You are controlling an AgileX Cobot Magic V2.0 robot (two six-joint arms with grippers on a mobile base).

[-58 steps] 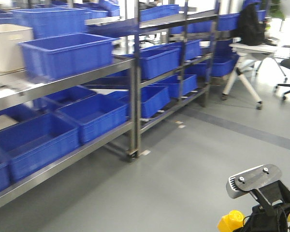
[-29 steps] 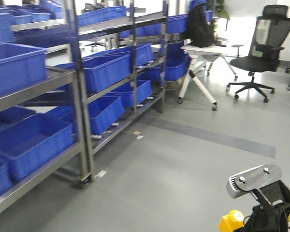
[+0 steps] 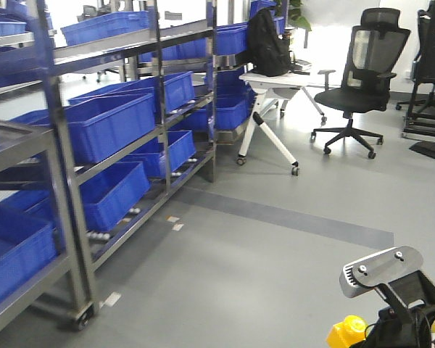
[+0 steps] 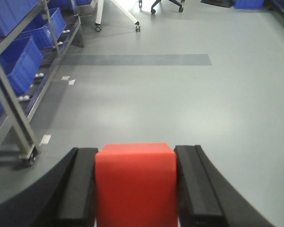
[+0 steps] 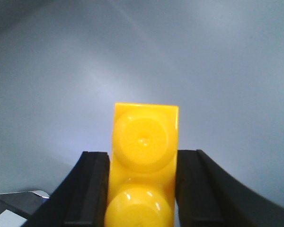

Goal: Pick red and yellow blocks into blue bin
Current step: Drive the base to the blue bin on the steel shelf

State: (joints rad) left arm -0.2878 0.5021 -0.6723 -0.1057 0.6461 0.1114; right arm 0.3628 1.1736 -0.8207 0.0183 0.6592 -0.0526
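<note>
Risk: both blocks were held by side friction only, over bare floor (image 4: 180, 94). A jolt or an early release would likely have dropped them short of any bin. The left gripper (image 4: 135, 153) was clamped on the red cube (image 4: 135, 189), the right gripper (image 5: 142, 163) on the yellow brick (image 5: 144, 142), studs facing the camera. The blue crates (image 3: 109, 127) sat on the rack (image 3: 61, 188), well off to the left; couldn't tell which was the target. Both arms were tucked low, claws aimed forward and down.

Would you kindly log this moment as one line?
left gripper: shut on small red cube; right gripper: shut on yellow studded brick
</note>
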